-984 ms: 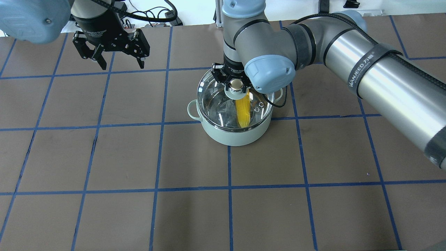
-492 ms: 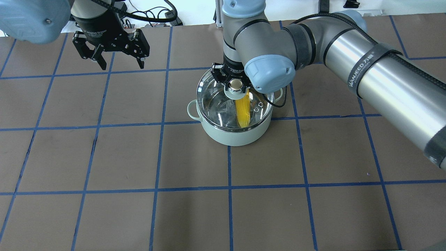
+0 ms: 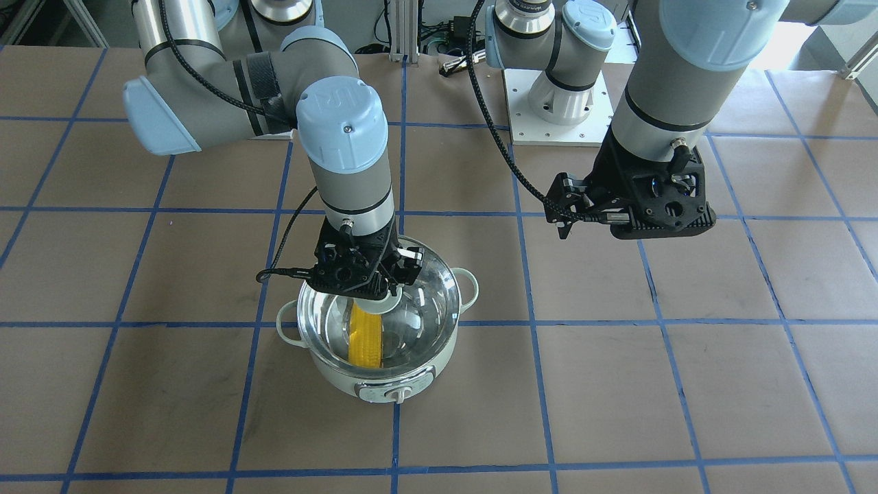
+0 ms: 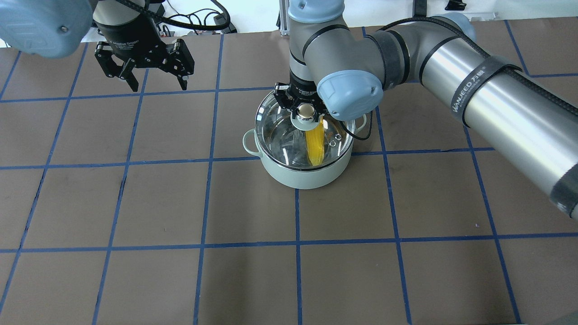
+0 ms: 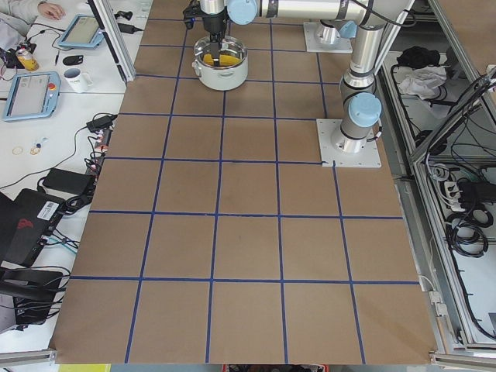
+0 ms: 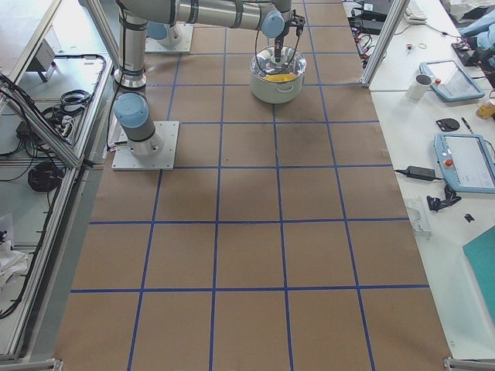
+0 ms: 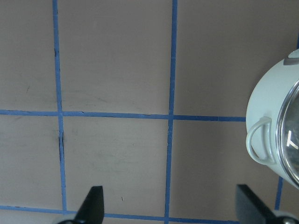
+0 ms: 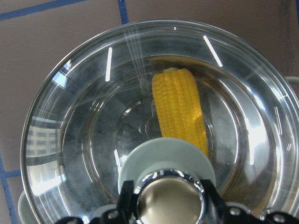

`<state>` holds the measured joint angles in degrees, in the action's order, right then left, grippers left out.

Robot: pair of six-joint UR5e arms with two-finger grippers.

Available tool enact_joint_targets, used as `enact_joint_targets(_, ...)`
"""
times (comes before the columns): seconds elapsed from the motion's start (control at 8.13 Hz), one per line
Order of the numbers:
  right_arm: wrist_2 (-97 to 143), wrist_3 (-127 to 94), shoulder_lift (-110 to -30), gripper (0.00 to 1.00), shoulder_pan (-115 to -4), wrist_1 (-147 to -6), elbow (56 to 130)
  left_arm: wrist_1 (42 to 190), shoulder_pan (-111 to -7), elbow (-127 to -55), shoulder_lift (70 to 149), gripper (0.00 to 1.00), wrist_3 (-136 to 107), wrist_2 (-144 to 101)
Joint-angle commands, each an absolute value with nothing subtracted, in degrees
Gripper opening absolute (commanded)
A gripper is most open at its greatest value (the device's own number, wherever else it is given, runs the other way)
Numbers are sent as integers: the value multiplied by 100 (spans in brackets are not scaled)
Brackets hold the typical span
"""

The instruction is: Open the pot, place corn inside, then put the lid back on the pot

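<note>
The pale mint-green pot point(image 4: 298, 178) stands mid-table, its dial knob point(image 3: 394, 394) facing away from me. The yellow corn point(image 4: 314, 144) lies inside on the steel bottom and shows through the glass in the right wrist view point(image 8: 180, 107). The clear glass lid point(image 4: 280, 131) sits on the pot's rim. My right gripper point(image 4: 306, 108) stands straight down over the lid, fingers closed on either side of its shiny ball knob point(image 8: 169, 200). My left gripper point(image 4: 159, 85) hangs open and empty above the table, well to the left of the pot point(image 7: 266, 98).
The brown table cover point(image 4: 253, 271) has a grid of blue tape lines. My right arm point(image 4: 496, 99) stretches across the right half above the table. Cables and equipment point(image 4: 198, 20) lie beyond the far edge. An operator desk with tablets point(image 6: 464, 158) runs along the far side of the table.
My left gripper has not moved. The right gripper, lid, pot and corn stay where they were.
</note>
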<state>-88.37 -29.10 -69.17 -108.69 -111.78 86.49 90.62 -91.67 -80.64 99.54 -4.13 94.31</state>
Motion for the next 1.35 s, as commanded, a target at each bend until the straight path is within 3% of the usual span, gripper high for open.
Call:
enact_joint_targets(0.0, -8833, -2918, -6926, 10, -10863, -11101, 8648, 9053, -9167, -8086, 9949, 100, -422, 9431)
enact_joint_targets(0.37, -8833, -2892, -6908, 11, -10863, -11118, 8648, 9053, -9167, -8086, 9949, 100, -413, 9431)
enact_joint_targets(0.61, -8833, -2892, -6908, 20, -10863, -11118, 8648, 9053, -9167, -8086, 9949, 100, -413, 9431)
enact_joint_targets(0.74, -8842, -2900, -6908, 34, -10863, -11118, 8657, 9053, -9167, -8086, 9949, 100, -413, 9431)
enact_joint_targets(0.86, -8859, -2822, -6908, 62, -10863, -11118, 8657, 9053, -9167, -8086, 9949, 100, -413, 9431)
enact_joint_targets(0.98, -8851, -2821, -6908, 75, -10863, -11118, 8657, 9053, -9167, -8086, 9949, 100, -413, 9431)
enact_joint_targets(1.11, -8851, -2856, -6908, 100, -10863, -11118, 8657, 9053, -9167, -8086, 9949, 100, -413, 9431)
enact_joint_targets(1.23, -8842, -2856, -6908, 100, -10863, -11118, 8657, 9053, -9167, -8086, 9949, 100, -413, 9431)
